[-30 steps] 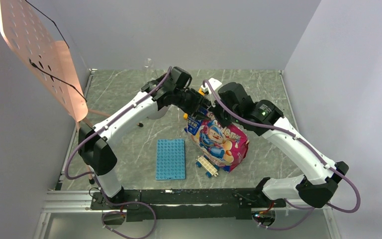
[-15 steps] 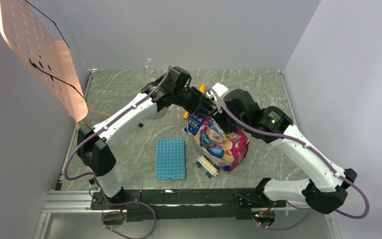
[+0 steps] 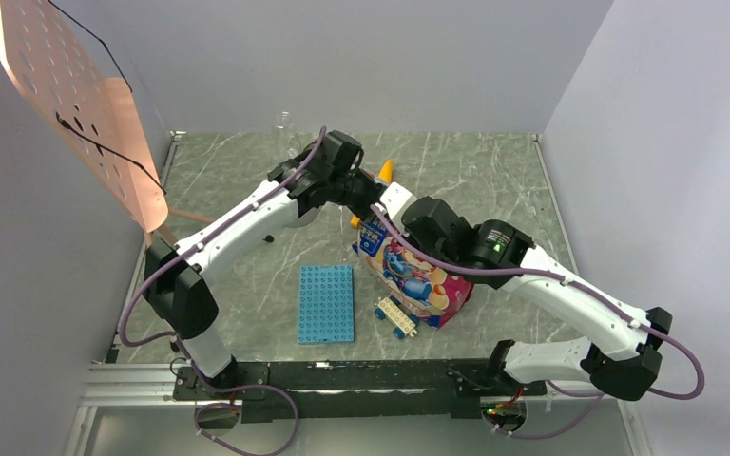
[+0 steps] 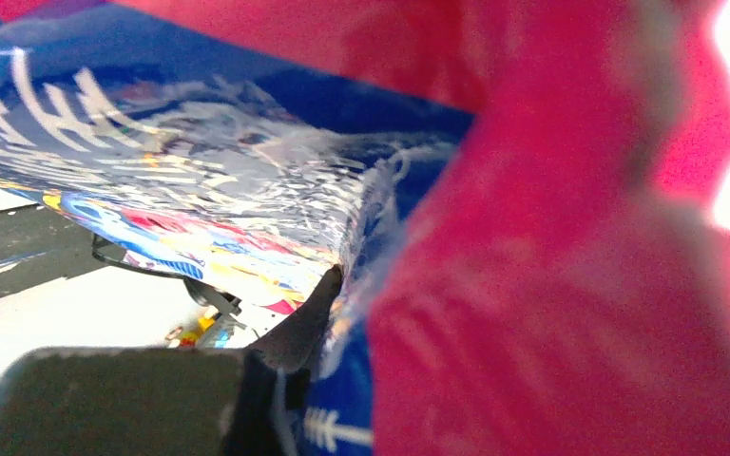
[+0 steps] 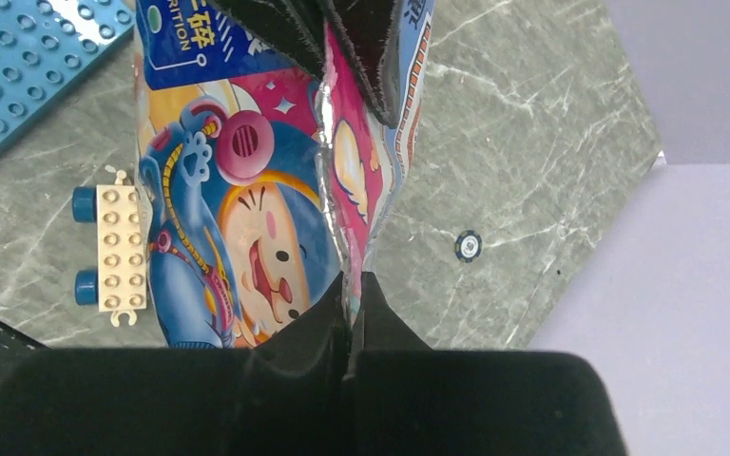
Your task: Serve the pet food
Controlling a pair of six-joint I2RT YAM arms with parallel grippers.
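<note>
The pet food bag (image 3: 418, 275), glossy pink, blue and white with a cartoon print, stands tilted at mid-table; the kibble inside is hidden. My left gripper (image 3: 373, 205) is shut on the bag's top edge. In the left wrist view the bag (image 4: 532, 237) fills the frame, with one dark fingertip (image 4: 312, 313) pressed against the foil. My right gripper (image 5: 350, 285) is shut on the bag's side seam (image 5: 328, 142), just below the left fingers (image 5: 371, 57). From above, the right gripper (image 3: 397, 217) sits close beside the left one.
A yellow scoop's tip (image 3: 386, 171) pokes out behind the grippers. A blue studded baseplate (image 3: 326, 304) lies left of the bag, and a cream brick car (image 3: 395, 316) in front of it. A small blue chip (image 5: 469, 246) lies on the marble. A copper perforated panel (image 3: 76, 104) leans at far left.
My right arm has swung left and nearer, its gripper opening and shutting again on the bag's seam. My left gripper has shut on the bag's top.
</note>
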